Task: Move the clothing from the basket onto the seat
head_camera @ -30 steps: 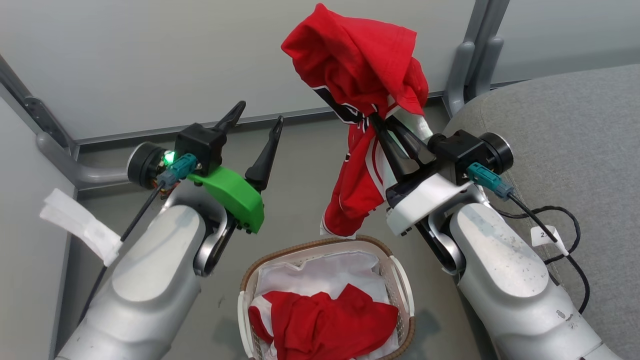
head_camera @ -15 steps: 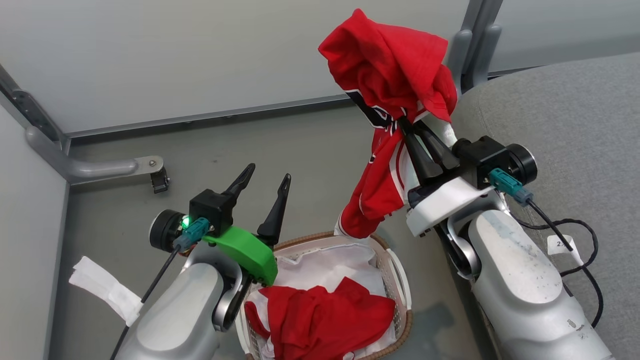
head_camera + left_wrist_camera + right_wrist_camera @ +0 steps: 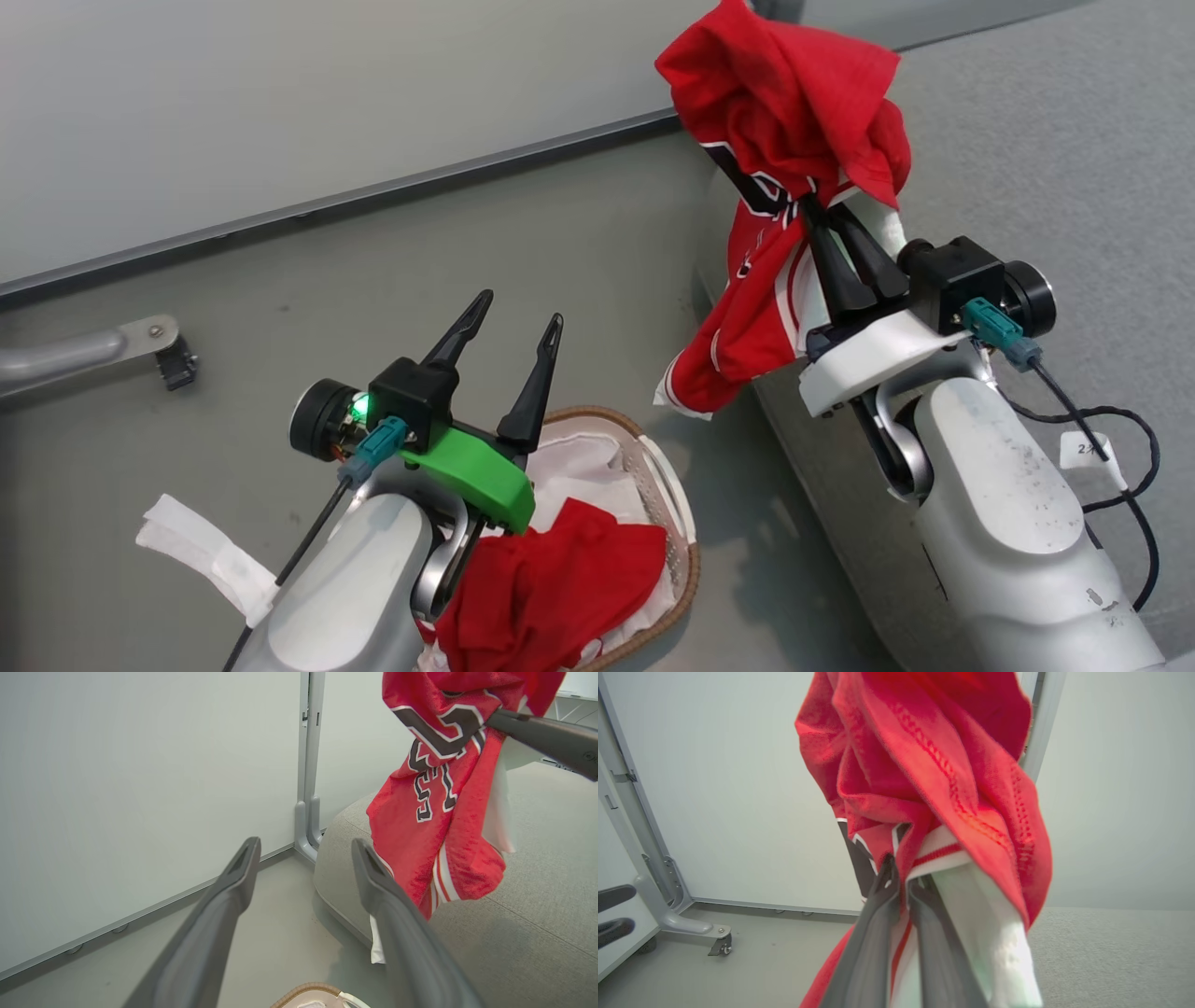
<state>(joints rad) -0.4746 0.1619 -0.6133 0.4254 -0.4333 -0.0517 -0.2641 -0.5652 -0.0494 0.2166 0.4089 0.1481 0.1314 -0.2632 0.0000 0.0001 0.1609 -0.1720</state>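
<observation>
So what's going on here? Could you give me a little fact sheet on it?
right gripper: shut on a red garment, held up in the air
garment position: hanging near the edge of the grey seat, not laid down
left gripper: open, holding nothing, near the basket
basket contents: second red garment on a white liner

Head view looking down, wrist views close, sharing clothing [image 3: 784, 121]

Test lab; wheeled white partition panels [image 3: 738, 788], grey floor [image 3: 373, 261].
</observation>
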